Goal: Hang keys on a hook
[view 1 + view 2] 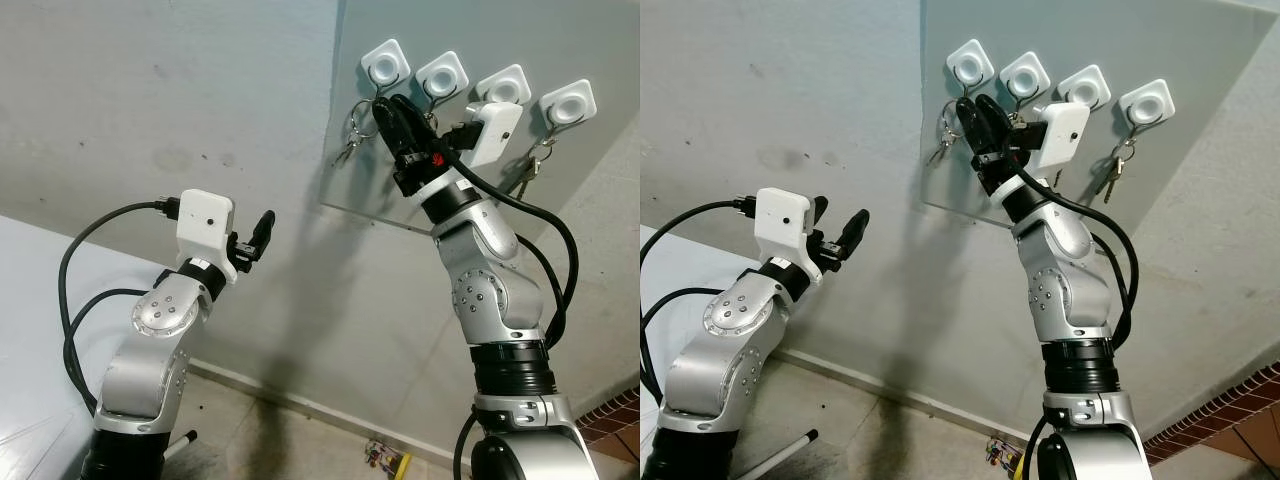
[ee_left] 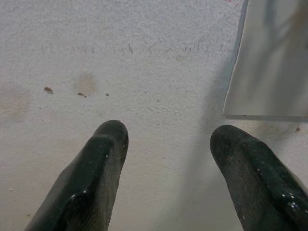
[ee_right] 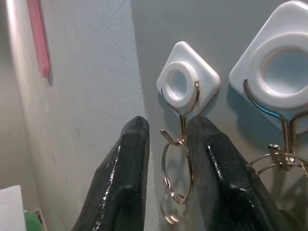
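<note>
Hooks: four white square plastic wall hooks [image 1: 470, 84] across upper right. Silver key ring with keys [image 3: 177, 182] hanging on leftmost, between parted right gripper [image 3: 168, 127] fingers. Left gripper [image 2: 166, 132] open, centre-left.

Key ring [image 3: 177, 171] on hook [image 3: 182, 103], between gripper [image 3: 166, 130] fingers

1. Four hooks sit in a row on a panel [image 1: 560, 190] fixed to the wall [image 1: 150, 110].
2. My right gripper [image 1: 385, 110] is at the leftmost hook [image 1: 385, 65], its fingers [image 3: 120, 183] either side of the key ring [image 3: 177, 168] hanging there.
3. My left gripper [image 1: 262, 232] hovers lower, left of the panel.
</note>
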Robot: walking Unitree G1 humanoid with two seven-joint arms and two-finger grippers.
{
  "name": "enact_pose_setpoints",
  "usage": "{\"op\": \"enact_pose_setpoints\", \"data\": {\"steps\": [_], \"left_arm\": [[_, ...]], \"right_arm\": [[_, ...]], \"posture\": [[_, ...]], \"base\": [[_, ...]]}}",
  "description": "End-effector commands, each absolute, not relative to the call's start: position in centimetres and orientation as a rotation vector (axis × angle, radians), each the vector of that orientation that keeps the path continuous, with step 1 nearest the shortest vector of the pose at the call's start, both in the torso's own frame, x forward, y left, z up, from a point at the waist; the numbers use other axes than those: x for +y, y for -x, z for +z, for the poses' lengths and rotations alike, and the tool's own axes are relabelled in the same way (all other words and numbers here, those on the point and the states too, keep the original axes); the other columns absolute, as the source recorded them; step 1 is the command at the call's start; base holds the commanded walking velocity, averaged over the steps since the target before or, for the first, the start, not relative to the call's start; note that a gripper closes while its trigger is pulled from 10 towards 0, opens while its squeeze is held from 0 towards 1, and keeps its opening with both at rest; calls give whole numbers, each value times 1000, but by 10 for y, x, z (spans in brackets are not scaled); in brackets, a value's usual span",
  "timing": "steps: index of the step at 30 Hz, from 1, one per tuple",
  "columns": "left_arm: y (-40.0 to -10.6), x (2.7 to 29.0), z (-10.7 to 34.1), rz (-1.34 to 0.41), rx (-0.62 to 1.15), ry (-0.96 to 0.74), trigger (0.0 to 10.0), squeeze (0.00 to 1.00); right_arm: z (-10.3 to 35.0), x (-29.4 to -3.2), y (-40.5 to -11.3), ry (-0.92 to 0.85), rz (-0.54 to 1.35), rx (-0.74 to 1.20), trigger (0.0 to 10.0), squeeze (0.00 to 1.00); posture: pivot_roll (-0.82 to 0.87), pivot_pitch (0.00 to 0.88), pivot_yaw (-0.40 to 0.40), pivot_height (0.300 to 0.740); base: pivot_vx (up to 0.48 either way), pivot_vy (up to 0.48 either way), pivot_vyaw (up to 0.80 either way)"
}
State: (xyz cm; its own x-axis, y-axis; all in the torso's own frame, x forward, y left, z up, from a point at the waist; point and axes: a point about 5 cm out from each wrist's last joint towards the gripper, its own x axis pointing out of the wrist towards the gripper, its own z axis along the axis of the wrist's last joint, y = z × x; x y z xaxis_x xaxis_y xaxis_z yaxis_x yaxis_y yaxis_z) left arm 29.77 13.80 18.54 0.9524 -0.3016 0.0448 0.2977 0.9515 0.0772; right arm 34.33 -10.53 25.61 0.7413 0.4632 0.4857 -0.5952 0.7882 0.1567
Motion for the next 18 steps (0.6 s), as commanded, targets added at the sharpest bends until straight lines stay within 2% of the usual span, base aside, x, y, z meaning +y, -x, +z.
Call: {"op": "enact_pose_setpoints", "data": {"steps": [1,7,8,18], "left_arm": [[-296,137,191,-304,-76,-76,10000,0],[-297,137,189,-300,-75,-81,10000,0],[-297,138,189,-300,-79,-85,10000,0],[-295,137,182,-299,-80,-95,10000,0]], "right_arm": [[259,-108,-341,-302,592,-458,10000,1000],[246,-105,-337,-256,643,-417,10000,1000],[242,-103,-335,-233,671,-405,10000,0],[205,-99,-324,-174,731,-317,10000,0]], "posture": [[-87,0,-60,740],[-88,0,-61,740],[-88,0,-61,740],[-94,0,-61,740]], "base": [[0,0,0],[0,0,0],[0,0,0],[0,0,0]]}}
